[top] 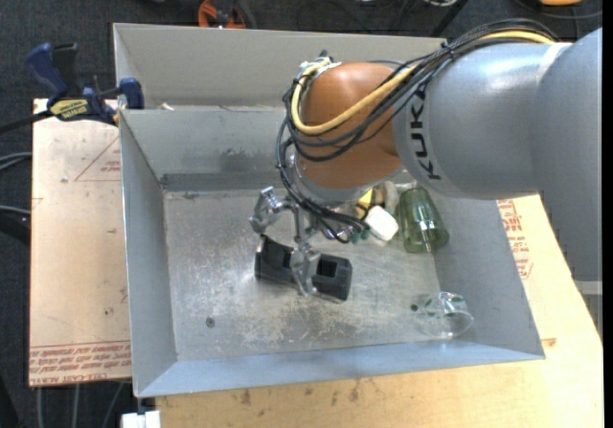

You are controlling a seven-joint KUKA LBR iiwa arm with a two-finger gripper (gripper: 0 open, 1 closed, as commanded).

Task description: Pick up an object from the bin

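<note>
The gripper is held low over the middle of the bin, fingers spread, nothing pinched. Just below it in the frame one black block is laid, and one fingertip is set across its middle. The left part of the block is seen on one side of that finger, the right part on the other. A white piece, green bottle and clear cup are kept well right.
</note>
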